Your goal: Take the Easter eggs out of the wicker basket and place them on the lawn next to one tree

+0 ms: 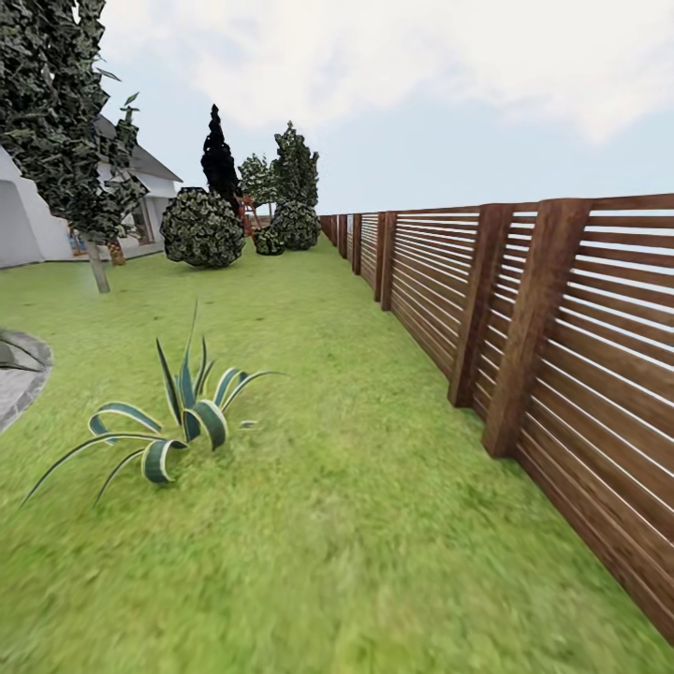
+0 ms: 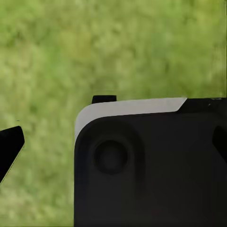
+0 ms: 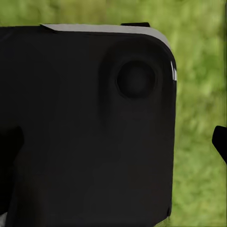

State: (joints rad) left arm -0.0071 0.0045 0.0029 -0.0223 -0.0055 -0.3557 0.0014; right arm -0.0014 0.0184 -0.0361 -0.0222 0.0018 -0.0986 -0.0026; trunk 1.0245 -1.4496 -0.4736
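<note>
The Easter eggs and the wicker basket are out of view. The lawn [image 1: 309, 487] stretches ahead through the garden. At the far left stands a tree [image 1: 97, 267] with a slim pale trunk and a dark leafy crown. In the left wrist view my left gripper [image 2: 113, 146] hangs over grass, its dark fingertips [image 2: 10, 147] far apart at the frame edges, open with nothing between them. My right gripper [image 3: 116, 146] looks the same, one fingertip [image 3: 220, 142] showing against the grass. A black, white-trimmed part of my body [image 2: 151, 165] sits between each pair of fingers.
A brown slat fence [image 1: 534, 346] runs along the right side. A striped spiky-leaved plant [image 1: 183, 421] grows at the near left, beside a grey paved edge [image 1: 17, 379]. Farther off are round bushes [image 1: 201, 227], an all-black tree [image 1: 220, 159] and a white house [image 1: 28, 225].
</note>
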